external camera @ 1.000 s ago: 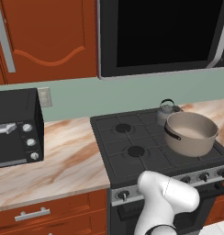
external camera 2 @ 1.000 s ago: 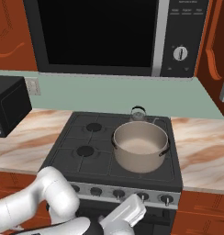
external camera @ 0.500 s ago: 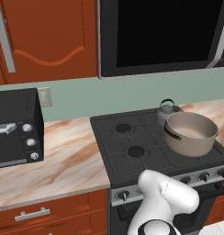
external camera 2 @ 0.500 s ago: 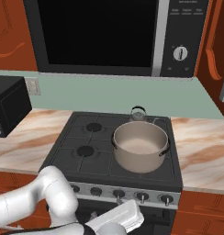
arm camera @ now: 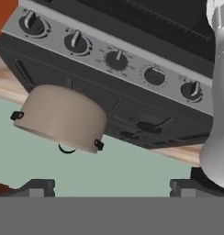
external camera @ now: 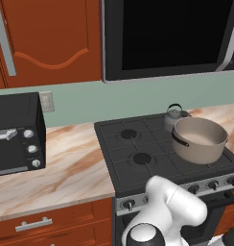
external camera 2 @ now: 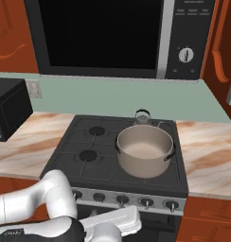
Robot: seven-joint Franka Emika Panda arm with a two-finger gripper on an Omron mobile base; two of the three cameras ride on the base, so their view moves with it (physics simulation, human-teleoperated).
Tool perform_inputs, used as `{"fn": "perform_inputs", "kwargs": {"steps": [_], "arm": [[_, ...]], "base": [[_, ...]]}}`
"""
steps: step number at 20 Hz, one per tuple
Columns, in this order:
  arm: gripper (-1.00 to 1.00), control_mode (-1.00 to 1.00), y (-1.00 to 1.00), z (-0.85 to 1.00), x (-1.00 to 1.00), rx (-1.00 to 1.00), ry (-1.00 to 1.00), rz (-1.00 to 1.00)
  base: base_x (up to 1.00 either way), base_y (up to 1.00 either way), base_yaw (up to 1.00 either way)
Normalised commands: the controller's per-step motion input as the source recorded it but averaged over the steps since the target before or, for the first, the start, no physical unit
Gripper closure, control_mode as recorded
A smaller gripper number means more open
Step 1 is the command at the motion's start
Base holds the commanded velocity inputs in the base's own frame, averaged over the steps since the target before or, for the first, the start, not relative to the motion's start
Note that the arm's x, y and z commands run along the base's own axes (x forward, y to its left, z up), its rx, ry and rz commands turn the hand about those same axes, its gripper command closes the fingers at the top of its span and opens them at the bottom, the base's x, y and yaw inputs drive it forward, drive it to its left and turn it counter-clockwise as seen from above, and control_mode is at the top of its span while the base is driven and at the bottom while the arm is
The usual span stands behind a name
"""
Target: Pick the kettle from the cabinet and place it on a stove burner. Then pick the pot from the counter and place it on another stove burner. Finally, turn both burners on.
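A black cooktop fills the middle of the kitchen, four burners under its grates and five small knobs counted along the silver front. One wide pot sits at the cooktop's 4 o'clock burner, and one small kettle stands touching or just behind it at 1 o'clock, half hidden by the pot's rim. Both vessels are placed; by the look of things only the knobs remain. The gripper hangs low in front of the stove, upside down to the room, its two dark fingers wide apart and holding nothing. The knobs are small, hard and likely smooth, each with a raised rib across its face; the sure hold is a pinch across that rib, then a turn, since a grip on the round edge may slip. One marbled counter runs to either side, with one black toaster oven at 9 o'clock.
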Motion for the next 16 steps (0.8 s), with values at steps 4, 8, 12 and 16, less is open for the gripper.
{"fn": "perform_inputs", "kwargs": {"steps": [4, 8, 12, 16], "arm": [[-1.0, -1.0, 0.0, -0.21, 0.34, 0.0, 0.08, -0.11], [-1.0, -1.0, -0.07, -0.3, 0.26, 0.0, 0.03, -0.08], [-1.0, -1.0, -0.15, -0.35, 0.11, 0.0, 0.0, -0.05], [-1.0, -1.0, -0.19, -0.28, 0.03, 0.02, -0.01, -0.06]], "base": [[0.0, 0.0, 0.0], [0.0, 0.0, 0.0], [0.0, 0.0, 0.0], [0.0, 0.0, 0.0]]}}
